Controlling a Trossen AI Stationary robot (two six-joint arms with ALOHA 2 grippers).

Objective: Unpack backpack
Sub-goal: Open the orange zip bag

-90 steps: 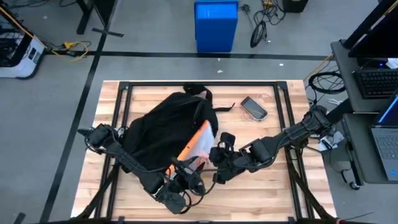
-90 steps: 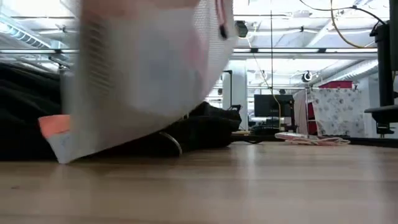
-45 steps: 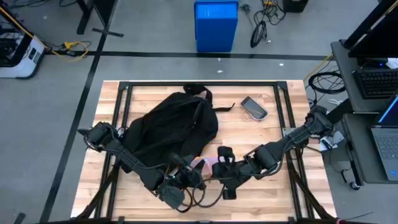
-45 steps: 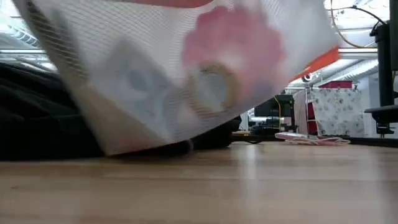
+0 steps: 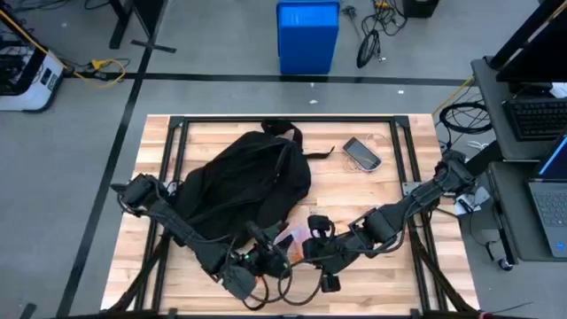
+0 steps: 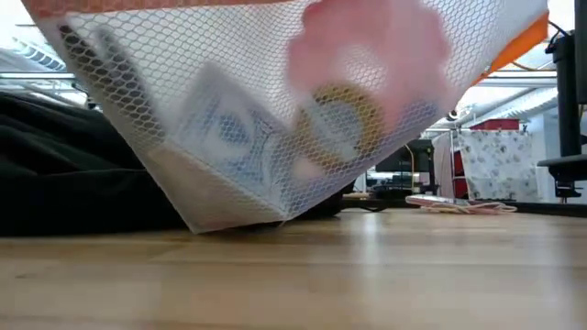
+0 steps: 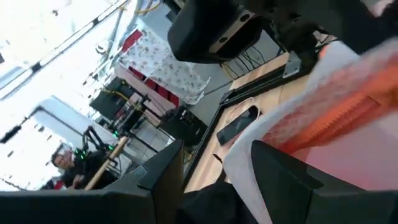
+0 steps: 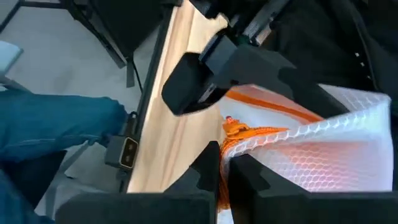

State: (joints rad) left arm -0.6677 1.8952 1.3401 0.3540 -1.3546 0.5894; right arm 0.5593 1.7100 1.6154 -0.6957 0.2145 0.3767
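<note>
My right gripper (image 8: pixel 222 163) is clamped on the orange-trimmed edge of the white mesh pouch (image 8: pixel 323 155), the fabric pinched between its two fingers; my left gripper (image 7: pixel 214 180) has its fingers parted around the same pouch (image 7: pixel 311 112), and I can't tell from the left wrist view whether they actually bear on it. Over the last few seconds the pouch has come right out of the backpack (image 5: pixel 241 186): three seconds ago its orange edge was still poking from the bag's opening, and now, in the high view, it sits between the two grippers near the front edge of the table (image 5: pixel 390 283), just beside the bag. In the low view the mesh pouch (image 6: pixel 275 128) has swung down close to the camera, one corner touching or nearly touching the wood, with boxed items and a roll of tape visible through the netting. I'd judge the first item is out and ready to be set down. The backpack lies slumped on the left-centre of the slatted wooden table, and a phone-like device (image 5: pixel 361 152) rests well apart toward the far right. Beyond, there is grey floor, a blue bin (image 5: pixel 307 37), cables, and a desk with a laptop (image 5: pixel 549 208); a person (image 7: pixel 65 167) shows far off in the left wrist view.
</note>
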